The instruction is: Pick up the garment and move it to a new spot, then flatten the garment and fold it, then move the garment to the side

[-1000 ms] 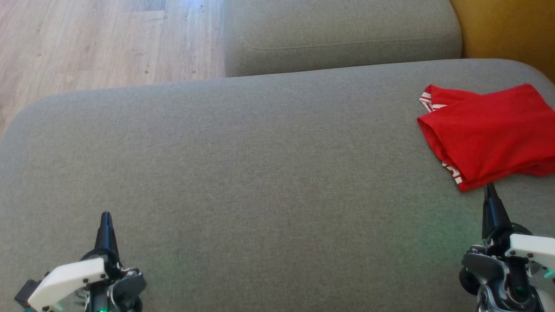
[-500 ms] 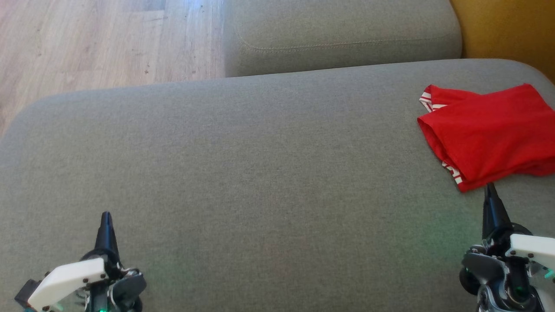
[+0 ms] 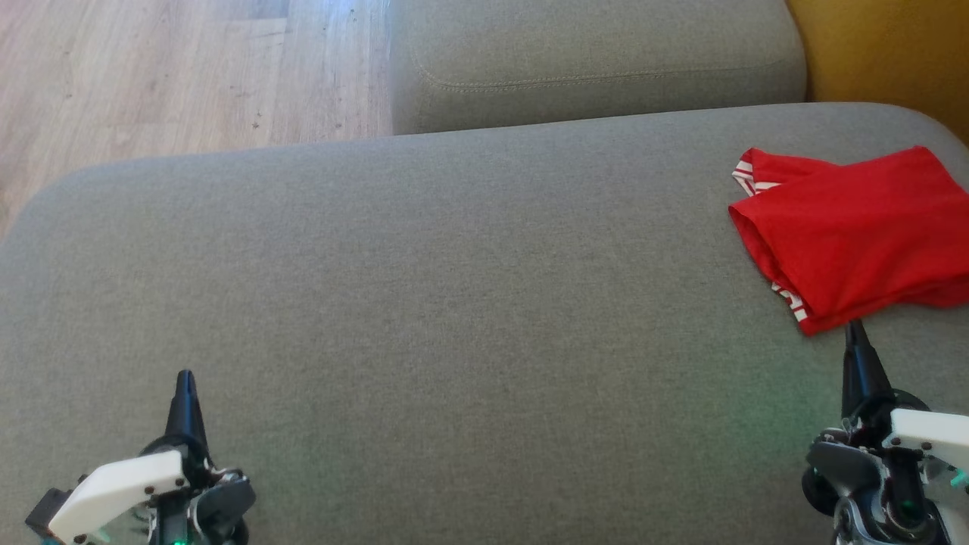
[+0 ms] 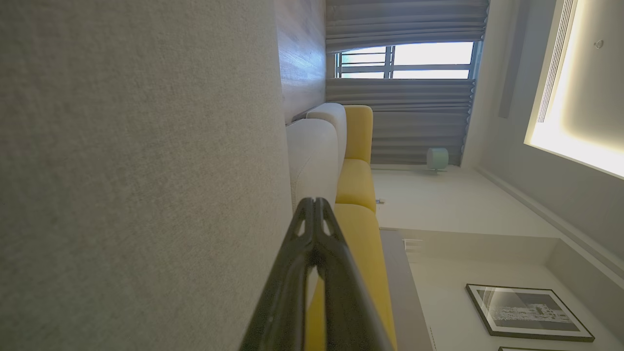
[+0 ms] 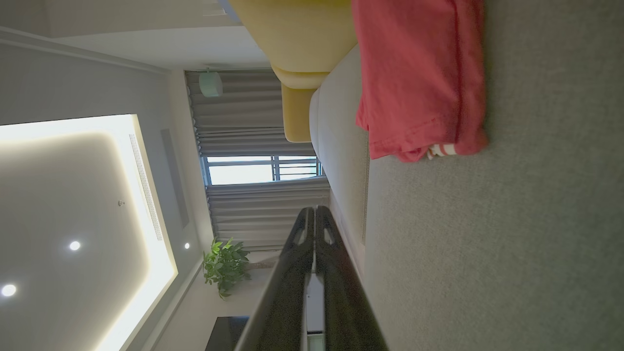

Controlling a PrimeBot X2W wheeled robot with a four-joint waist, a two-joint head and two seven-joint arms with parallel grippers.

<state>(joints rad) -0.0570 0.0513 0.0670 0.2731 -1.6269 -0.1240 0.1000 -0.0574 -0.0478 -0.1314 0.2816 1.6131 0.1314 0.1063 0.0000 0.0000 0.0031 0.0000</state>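
Wood floor (image 3: 151, 83) showing at upper left, beyond sofa. Left gripper (image 3: 184, 376) hovering over grey sofa cushion (image 3: 454, 288) at lower left, jaws pressed together, gripping nothing. Red garment (image 3: 855, 227) lying folded at cushion's right end, red-and-white striped trim peeking out along its left edge. Right gripper (image 3: 855, 325) pointing at garment's near corner, tip just beside it, jaws together, empty.

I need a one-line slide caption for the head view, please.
Folded red garment lies at the right of the grey sofa cushion; both shut grippers, left gripper and right gripper, rest near the front.
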